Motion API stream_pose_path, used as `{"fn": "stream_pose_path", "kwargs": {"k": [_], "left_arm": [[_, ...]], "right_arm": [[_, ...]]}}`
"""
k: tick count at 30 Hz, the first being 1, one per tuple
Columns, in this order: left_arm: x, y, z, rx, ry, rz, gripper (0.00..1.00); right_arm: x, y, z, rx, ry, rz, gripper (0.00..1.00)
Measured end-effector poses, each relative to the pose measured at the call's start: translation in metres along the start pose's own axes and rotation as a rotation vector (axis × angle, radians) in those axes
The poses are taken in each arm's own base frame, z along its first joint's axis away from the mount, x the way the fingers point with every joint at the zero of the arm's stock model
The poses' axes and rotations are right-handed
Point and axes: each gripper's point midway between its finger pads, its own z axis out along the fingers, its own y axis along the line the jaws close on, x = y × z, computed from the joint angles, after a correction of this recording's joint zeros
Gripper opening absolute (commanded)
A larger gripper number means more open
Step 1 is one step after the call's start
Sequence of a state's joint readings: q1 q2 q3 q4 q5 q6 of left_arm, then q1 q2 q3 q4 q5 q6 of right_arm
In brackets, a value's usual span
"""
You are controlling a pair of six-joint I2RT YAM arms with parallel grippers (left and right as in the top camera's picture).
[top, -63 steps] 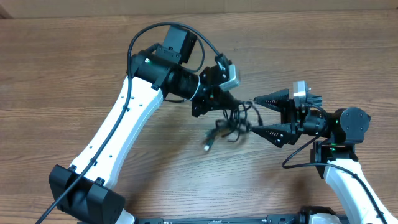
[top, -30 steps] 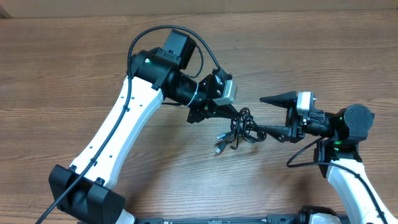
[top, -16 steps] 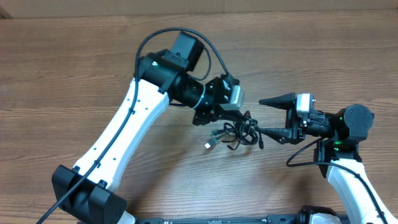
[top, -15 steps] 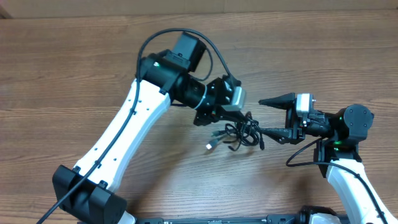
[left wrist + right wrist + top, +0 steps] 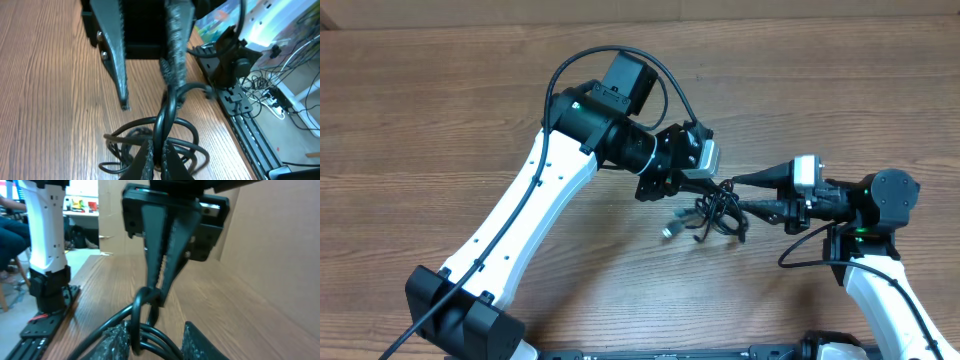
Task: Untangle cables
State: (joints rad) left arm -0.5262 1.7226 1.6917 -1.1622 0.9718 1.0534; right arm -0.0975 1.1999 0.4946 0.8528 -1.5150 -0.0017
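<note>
The cables [image 5: 713, 213] are a small bunch of thin black loops held above the wooden table, with a silver-tipped plug [image 5: 670, 230] sticking out to the left. My left gripper [image 5: 706, 187] comes in from above the bunch. It is shut on one upright strand [image 5: 165, 112], the loops [image 5: 131, 134] spreading below it. My right gripper [image 5: 738, 196] reaches in from the right. Its jaws stand partly apart around several strands [image 5: 150, 335]. The strands lean on its left finger [image 5: 117, 337], and a gap is left to its right finger [image 5: 202, 340].
Bare wood-grain tabletop [image 5: 440, 120] lies beneath the bunch. The left arm's white link [image 5: 520, 225] runs diagonally across the near left. The right arm's base [image 5: 880, 290] sits at the near right. A black rail [image 5: 250, 135] marks the table's front edge.
My right gripper's jaws have narrowed around the strands on the bunch's right side. The left gripper has shifted slightly right and to the front, still shut on its strand, dragging the bunch with it.
</note>
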Motion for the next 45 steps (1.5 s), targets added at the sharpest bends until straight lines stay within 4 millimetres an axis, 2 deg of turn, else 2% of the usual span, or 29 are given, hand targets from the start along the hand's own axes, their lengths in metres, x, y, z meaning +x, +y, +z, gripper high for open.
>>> {"fn": "stream_pose_path", "kwargs": {"k": [3,6,10,13,19,32,38,45], "left_arm": [[0.001,0.002,0.000,-0.007,0.005,-0.019,0.04],[0.001,0.003,0.000,-0.012,0.006,-0.026,0.04],[0.000,0.005,0.000,-0.020,0.005,-0.037,0.04],[0.000,0.006,0.000,-0.023,0.004,-0.042,0.04],[-0.001,0.009,0.001,-0.036,0.004,-0.052,0.05],[-0.012,0.038,-0.001,-0.144,-0.028,-0.182,0.04],[-0.016,0.056,-0.002,-0.200,-0.061,-0.346,0.04],[-0.013,0.077,-0.008,-0.305,-0.083,-0.621,0.04]], "right_arm": [[0.000,0.001,0.000,-0.005,0.000,-0.002,0.25],[0.000,0.002,0.000,-0.014,0.001,0.000,0.24],[0.000,0.003,0.000,-0.019,0.001,-0.003,0.16],[0.000,0.004,0.000,-0.021,0.001,-0.008,0.04],[0.000,0.004,0.000,-0.021,0.001,-0.005,0.04],[0.000,0.002,0.000,-0.014,0.001,-0.004,0.04],[0.000,-0.002,0.000,0.014,-0.001,0.001,0.04],[-0.001,-0.010,0.000,0.055,-0.004,0.002,0.04]]}}
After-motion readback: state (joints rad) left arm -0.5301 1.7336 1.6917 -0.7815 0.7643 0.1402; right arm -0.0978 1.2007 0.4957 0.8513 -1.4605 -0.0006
